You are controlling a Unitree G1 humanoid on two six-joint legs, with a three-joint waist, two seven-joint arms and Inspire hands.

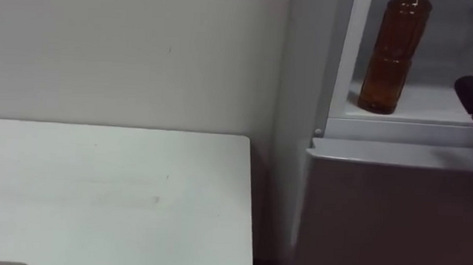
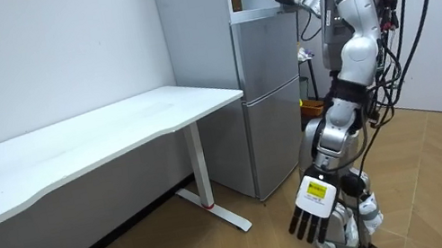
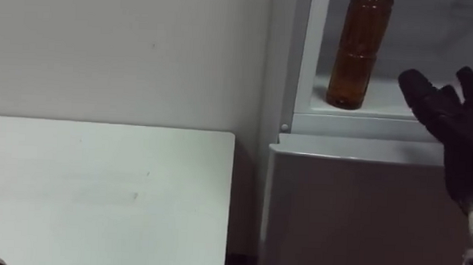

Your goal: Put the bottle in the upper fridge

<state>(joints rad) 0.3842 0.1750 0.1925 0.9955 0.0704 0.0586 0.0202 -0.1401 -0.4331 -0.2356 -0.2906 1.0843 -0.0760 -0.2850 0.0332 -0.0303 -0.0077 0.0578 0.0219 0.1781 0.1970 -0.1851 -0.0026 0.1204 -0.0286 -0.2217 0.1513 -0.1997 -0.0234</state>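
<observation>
While the amber bottle [image 3: 358, 51] stands on the upper fridge shelf [image 3: 397, 108], my right hand [image 3: 459, 126] hovers nearby, spread open and empty; placing looks done.

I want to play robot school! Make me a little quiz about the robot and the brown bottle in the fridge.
1. True or false: the tall amber plastic bottle lies on the flat white table.
2. Which hand is raised by the open upper part of the grey fridge? A) the black right hand; B) the left hand; C) both.
3. Fill in: the bottle stands ____ on the white shelf.

Key
1. False: it stands in the upper fridge.
2. A: it is open and apart from the bottle. The left hand hangs low.
3. Upright.
</observation>
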